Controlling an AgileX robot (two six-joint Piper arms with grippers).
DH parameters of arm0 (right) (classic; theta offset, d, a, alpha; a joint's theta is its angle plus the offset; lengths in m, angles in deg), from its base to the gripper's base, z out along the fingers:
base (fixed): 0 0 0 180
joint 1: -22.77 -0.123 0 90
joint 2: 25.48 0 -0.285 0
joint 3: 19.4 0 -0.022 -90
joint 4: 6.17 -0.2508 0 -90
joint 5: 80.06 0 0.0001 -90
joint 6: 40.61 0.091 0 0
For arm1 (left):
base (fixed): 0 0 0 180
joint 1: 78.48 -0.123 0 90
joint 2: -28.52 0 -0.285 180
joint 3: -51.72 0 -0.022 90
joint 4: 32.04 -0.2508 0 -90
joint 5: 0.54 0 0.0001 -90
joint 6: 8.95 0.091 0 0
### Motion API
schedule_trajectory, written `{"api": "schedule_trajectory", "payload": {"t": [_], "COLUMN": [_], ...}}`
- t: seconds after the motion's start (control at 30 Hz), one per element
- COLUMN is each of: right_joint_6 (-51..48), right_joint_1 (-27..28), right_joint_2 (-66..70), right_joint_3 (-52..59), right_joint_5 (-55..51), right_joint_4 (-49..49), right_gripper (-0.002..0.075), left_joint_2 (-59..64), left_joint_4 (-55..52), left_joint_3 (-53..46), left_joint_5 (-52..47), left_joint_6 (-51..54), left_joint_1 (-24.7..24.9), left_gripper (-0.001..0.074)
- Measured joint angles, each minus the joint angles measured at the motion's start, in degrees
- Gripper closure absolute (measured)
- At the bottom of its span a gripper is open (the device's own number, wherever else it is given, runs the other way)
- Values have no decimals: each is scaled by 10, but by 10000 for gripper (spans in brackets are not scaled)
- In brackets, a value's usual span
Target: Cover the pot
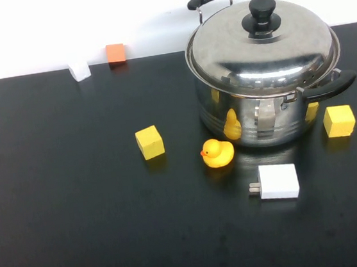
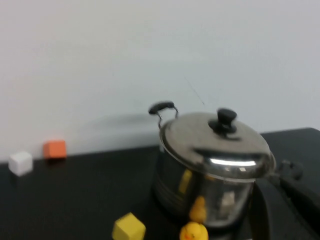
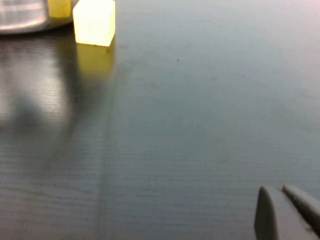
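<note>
The large shiny steel pot [image 1: 261, 121] with two black side handles stands at the back right of the black table. The domed steel lid [image 1: 262, 43] with a black knob [image 1: 261, 11] sits on top of it, slightly tilted. Neither gripper shows in the high view. The left wrist view shows the pot [image 2: 200, 190] and lid [image 2: 215, 145] from a distance, with my left gripper [image 2: 280, 200] a dark blur in front. My right gripper [image 3: 277, 192] is shut and empty, low over bare table, apart from a corner of the pot [image 3: 20, 15] and a yellow cube.
A yellow duck [image 1: 217, 153] and a white charger [image 1: 277, 181] lie in front of the pot. One yellow cube [image 1: 149, 142] sits to its left, another [image 1: 339, 120] to its right. An orange cube [image 1: 115, 53] and a white cube [image 1: 79, 70] sit at the back edge.
</note>
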Motion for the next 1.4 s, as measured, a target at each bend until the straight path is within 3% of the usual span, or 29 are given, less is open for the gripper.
{"api": "schedule_trajectory", "payload": {"t": [0.4, 0.63, 0.9, 1.13, 1.4], "right_joint_6": [0, 0, 0, 0, 0], "right_joint_1": [0, 0, 0, 0, 0], "right_joint_2": [0, 0, 0, 0, 0], "right_joint_3": [0, 0, 0, 0, 0], "right_joint_5": [0, 0, 0, -1, -1], "right_joint_4": [0, 0, 0, 0, 0], "right_gripper": [728, 728, 728, 728, 728], "left_joint_2": [-10, -78, -224, -269, -271], "left_joint_4": [-13, -8, 58, 103, 124], "left_joint_3": [-50, -186, -373, -476, -501], "left_joint_5": [25, 182, 181, 106, 99], "left_joint_6": [-8, -6, 9, 23, 23], "left_joint_1": [-1, -103, -231, -286, -294], "left_gripper": [735, 735, 735, 735, 735]}}
